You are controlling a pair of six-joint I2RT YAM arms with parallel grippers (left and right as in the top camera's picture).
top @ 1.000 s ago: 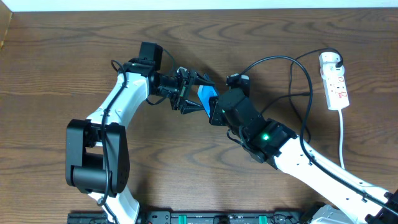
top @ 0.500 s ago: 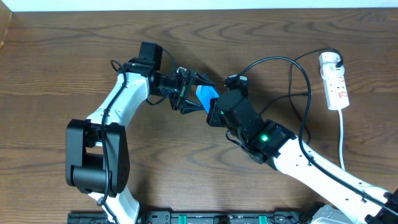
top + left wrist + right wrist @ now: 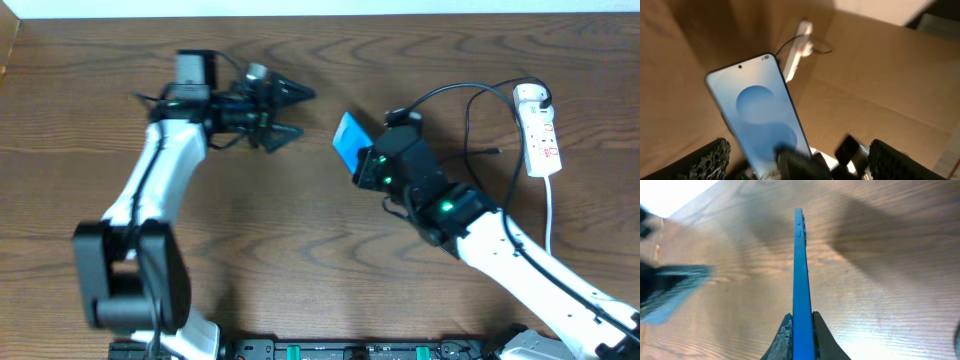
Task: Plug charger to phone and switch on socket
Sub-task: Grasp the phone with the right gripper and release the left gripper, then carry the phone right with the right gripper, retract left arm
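Phone point(image 3: 349, 140) | held edge-up, just off table centre toward 1 o'clock | right gripper point(image 3: 801, 327) clamped on its lower end | left gripper point(image 3: 305, 112) spread, empty, at phone's 10 o'clock | likely stiff, slick, breakable; best held by side edges | port apparently hidden

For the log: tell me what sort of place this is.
Probably a robot lab bench: a wood-grain table, two white robot arms mounted at its near edge, and a phone and power strip as props.

Dark brown wood-grain table point(image 3: 300, 260), pale strip point(image 3: 300, 8) along its far edge, even light
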